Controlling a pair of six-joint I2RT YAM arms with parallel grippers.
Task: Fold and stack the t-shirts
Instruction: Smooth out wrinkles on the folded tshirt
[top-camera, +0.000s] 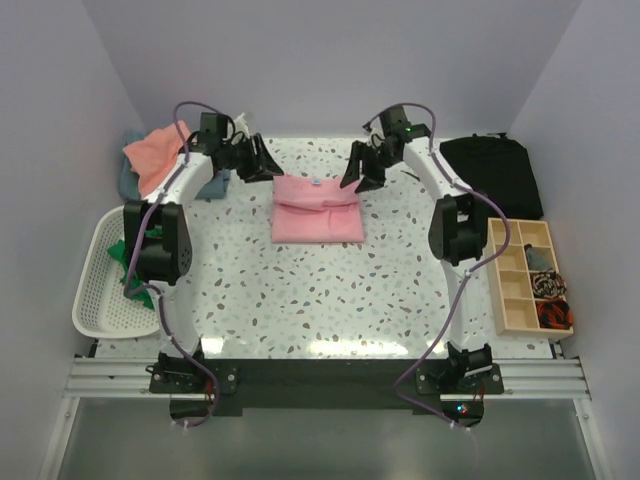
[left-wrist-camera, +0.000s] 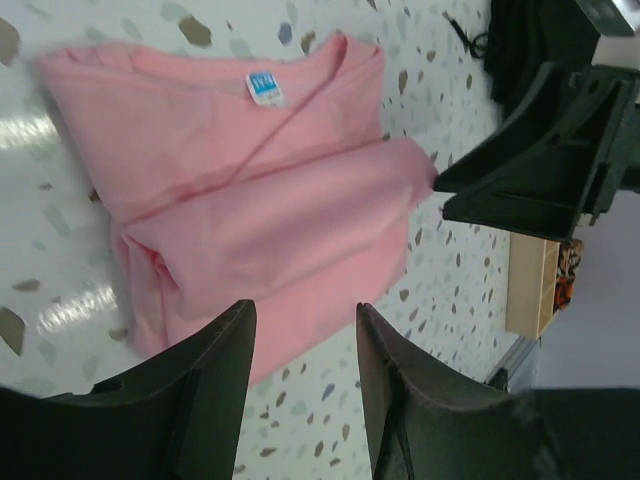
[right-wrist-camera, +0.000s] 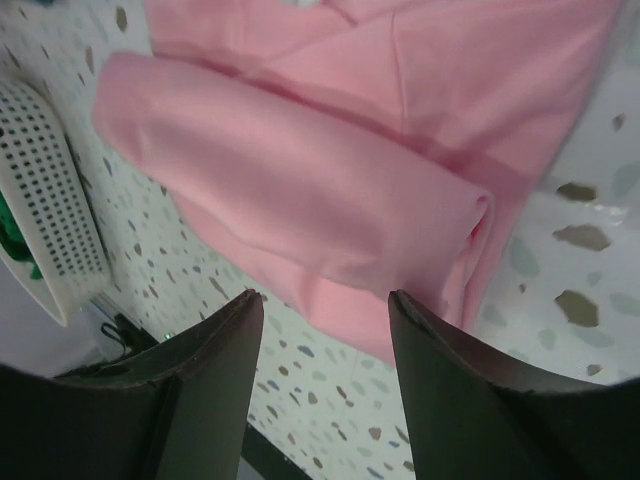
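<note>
The light pink t-shirt (top-camera: 316, 208) lies folded on the speckled table, far centre, its blue neck label up (left-wrist-camera: 266, 88); it also fills the right wrist view (right-wrist-camera: 330, 170). My left gripper (top-camera: 262, 160) hovers open and empty at the shirt's far left corner (left-wrist-camera: 304, 312). My right gripper (top-camera: 362, 168) hovers open and empty at its far right corner (right-wrist-camera: 325, 298). The salmon-orange shirt (top-camera: 152, 152) lies crumpled on the grey-blue shirt (top-camera: 130, 180) at the far left. The bright green shirt (top-camera: 138, 262) sits in the basket, mostly hidden by the left arm.
A white mesh basket (top-camera: 100, 290) stands at the left edge. A black cloth bag (top-camera: 495, 172) lies at the far right. A wooden compartment tray (top-camera: 530, 275) with small items sits at the right edge.
</note>
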